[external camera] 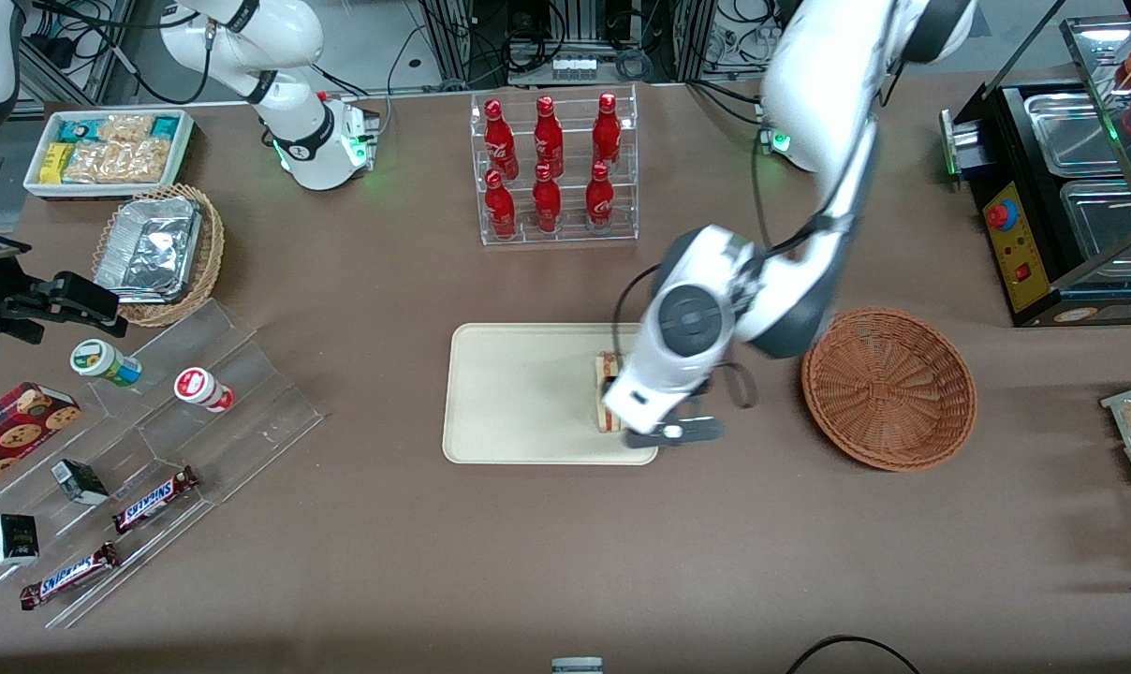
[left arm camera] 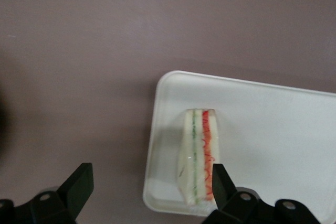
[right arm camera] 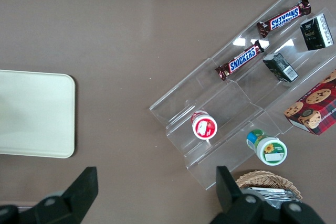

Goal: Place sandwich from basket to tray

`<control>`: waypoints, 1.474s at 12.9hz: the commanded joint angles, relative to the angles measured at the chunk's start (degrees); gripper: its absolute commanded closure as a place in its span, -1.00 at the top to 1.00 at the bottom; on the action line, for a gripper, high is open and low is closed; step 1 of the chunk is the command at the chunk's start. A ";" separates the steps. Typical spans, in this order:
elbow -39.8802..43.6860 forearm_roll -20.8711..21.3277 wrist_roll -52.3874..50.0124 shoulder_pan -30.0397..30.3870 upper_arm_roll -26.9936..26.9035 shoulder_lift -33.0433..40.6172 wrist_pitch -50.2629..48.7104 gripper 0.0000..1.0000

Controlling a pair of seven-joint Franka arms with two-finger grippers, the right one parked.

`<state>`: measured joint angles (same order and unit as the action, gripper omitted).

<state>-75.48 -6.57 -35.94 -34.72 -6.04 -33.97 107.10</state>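
claw (left arm camera: 147, 187) spread wide above tray (left arm camera: 273, 129) edge | sandwich (left arm camera: 199, 156) lying on tray, ungripped | basket (external camera: 888, 387) beside tray

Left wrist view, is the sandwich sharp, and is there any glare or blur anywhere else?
Left wrist view: the sandwich on the tray is slightly soft, the open gripper fingers dark and fairly sharp. Front view: the working arm is motion-blurred, and the foil container glares.
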 commanded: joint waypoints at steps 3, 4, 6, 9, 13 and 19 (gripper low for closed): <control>-4.14 1.20 0.17 7.01 -0.64 10.05 -8.04 1.00; -6.94 1.56 3.31 9.12 -0.64 12.85 -8.14 1.00; -12.39 1.65 12.43 13.78 -0.64 17.60 -8.57 1.00; -16.71 3.48 17.21 19.58 -0.64 23.41 -9.19 1.00; -22.88 7.54 21.07 24.51 1.72 32.47 -10.32 1.00; -20.52 7.54 26.01 35.48 12.16 37.40 -18.14 1.00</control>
<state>-96.05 0.35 -11.12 -3.23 1.98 1.80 90.67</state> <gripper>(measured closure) 0.000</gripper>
